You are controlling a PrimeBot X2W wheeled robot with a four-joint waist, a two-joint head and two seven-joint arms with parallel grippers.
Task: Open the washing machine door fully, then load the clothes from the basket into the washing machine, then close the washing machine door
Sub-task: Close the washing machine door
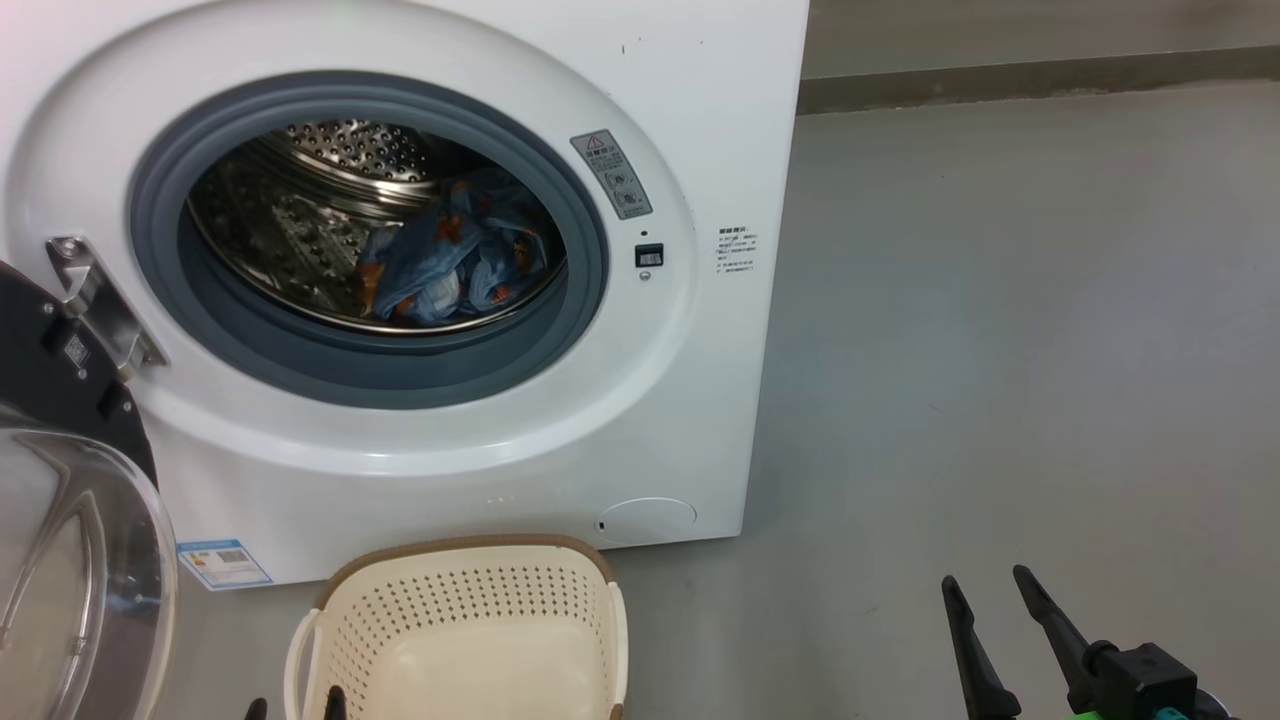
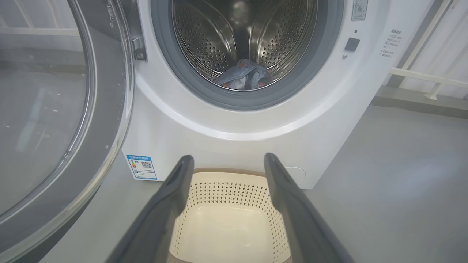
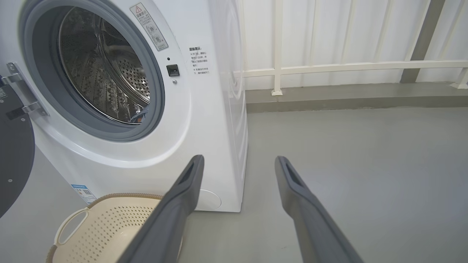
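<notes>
in drum (image 1: 300,230), clothes (image 1: 450,260) partly hidden; door (image 1: 80,520) cut off; l gripper (image 2: 228,157), r gripper (image 3: 239,159) wide apart, empty.

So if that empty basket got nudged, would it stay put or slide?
The basket probably slides easily: it looks like perforated plastic, empty, on smooth floor. It likely keeps its shape, and its wide, low form should resist tipping.

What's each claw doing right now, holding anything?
Left claw: open, holding nothing, pointed at the basket.
Right claw: open, holding nothing.
</notes>
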